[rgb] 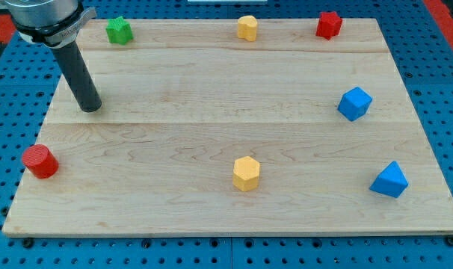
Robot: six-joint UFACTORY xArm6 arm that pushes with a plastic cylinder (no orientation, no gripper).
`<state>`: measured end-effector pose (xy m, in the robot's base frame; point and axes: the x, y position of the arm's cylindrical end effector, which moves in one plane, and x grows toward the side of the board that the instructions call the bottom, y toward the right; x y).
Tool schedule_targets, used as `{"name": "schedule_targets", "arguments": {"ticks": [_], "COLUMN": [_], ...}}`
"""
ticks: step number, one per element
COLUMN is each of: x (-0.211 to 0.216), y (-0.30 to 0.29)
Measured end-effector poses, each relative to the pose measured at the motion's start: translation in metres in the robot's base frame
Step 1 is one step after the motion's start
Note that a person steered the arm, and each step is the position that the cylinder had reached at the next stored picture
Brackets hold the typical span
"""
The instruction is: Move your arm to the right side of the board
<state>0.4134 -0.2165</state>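
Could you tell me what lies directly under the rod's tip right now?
My tip rests on the bare wooden board; no block sits beneath it. The spot under its end is clear.

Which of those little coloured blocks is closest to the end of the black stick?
The red cylinder near the board's left edge. My tip rests just beyond it, to the view's left; the green block lies somewhat farther, and the yellow and blue blocks are much farther right.

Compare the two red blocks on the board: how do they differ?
The red cylinder lies near the view's left edge, low down; the red star-like block stands at the view's top right. The cylinder is round and smooth, the star-like block notched. My tip is nearer the cylinder. Both are red.
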Motion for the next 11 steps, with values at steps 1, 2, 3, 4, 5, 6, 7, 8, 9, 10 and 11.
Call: {"name": "schedule_targets", "arguments": {"ticks": [1,2,3,4,5,6,7,8,9,10,11], "x": [0.0,0.0,0.0,-0.002,-0.006,-0.006,-0.007,-0.02,-0.046,-0.071,-0.078], "y": [0.003,0.034,0.086,0.122,0.151,0.162,0.185,0.232,0.254,0.29,0.334]}}
